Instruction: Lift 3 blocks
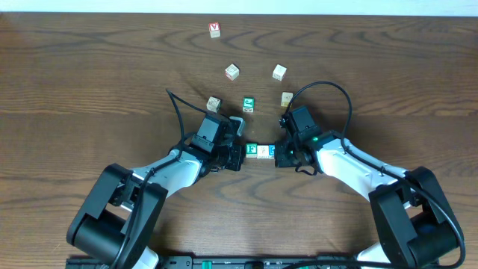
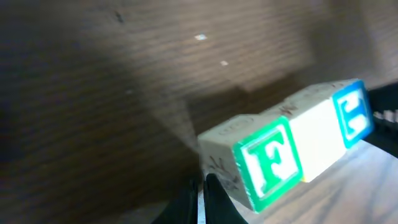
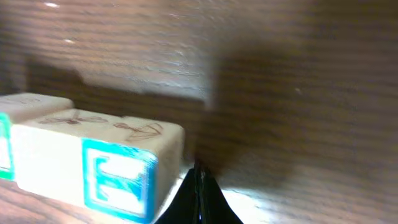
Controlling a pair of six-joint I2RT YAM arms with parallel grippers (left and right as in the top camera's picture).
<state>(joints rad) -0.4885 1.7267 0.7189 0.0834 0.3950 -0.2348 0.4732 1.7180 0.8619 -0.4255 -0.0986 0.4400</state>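
Note:
Three blocks stand in a tight row between my two grippers: a green-faced one with a white F [image 1: 252, 150] [image 2: 268, 163], a pale cream one [image 1: 263, 152] [image 2: 317, 134] and a blue-faced one [image 1: 271, 152] [image 3: 118, 180]. My left gripper [image 1: 240, 153] [image 2: 200, 199] is shut, its tip pressed against the green block's outer side. From the other side, my right gripper [image 1: 279, 155] [image 3: 199, 193] is also shut and touches the blue block's end. Neither gripper has anything between its fingers. Whether the row rests on the table I cannot tell.
Farther back on the wooden table lie a second green-faced cube [image 1: 248, 104], a red-lettered cube [image 1: 215, 29] and several plain wooden cubes, among them ones at the left [image 1: 214, 103], the middle [image 1: 232, 72] and the right [image 1: 279, 72].

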